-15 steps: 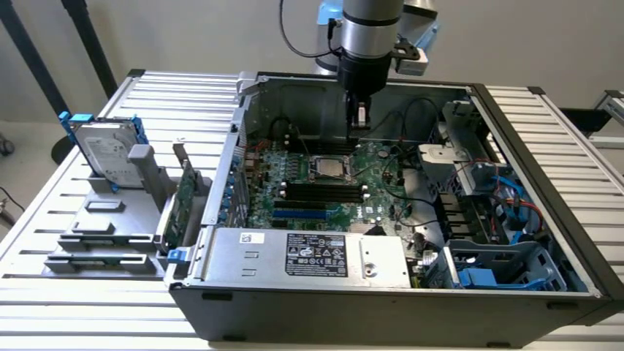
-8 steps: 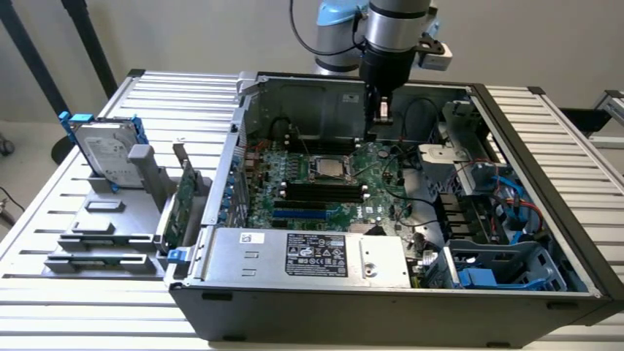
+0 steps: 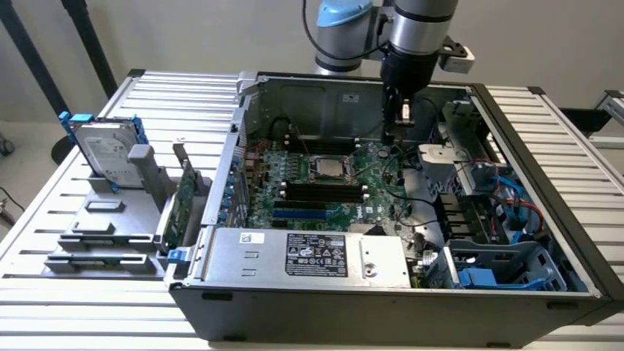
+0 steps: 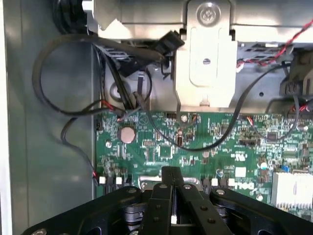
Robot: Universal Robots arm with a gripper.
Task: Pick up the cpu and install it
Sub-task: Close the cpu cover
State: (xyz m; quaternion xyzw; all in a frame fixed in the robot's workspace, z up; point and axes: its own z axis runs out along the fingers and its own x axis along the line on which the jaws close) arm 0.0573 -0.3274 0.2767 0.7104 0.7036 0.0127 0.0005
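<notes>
1. Silver-grey cpu (image 3: 328,167) lies flat, lid up, inside the socket frame (image 3: 311,168) mid-board. It sits square and level w/ the frame, so we judge it seated, i.e. placed where the task wants it.
2. Gripper (image 3: 394,136) hangs inside the case (image 3: 390,314), low over the board (image 4: 195,147) near the back wall. It's well apart from the cpu, toward the exterior view's right of it.
3. Jaws are pressed together. In the wrist view the fingers (image 4: 162,200) show only a thin seam btw them, and we see nothing clamped.
4. Arm points straight down, prob. because that narrow pose fits btw the cables (image 4: 127,48) and the metal bracket (image 4: 205,73) crowding that corner.
5. Hard drive (image 3: 102,150) stands in its rack outside the case, at the exterior view's left. It's parked clear of the work area and isn't part of this job.
</notes>
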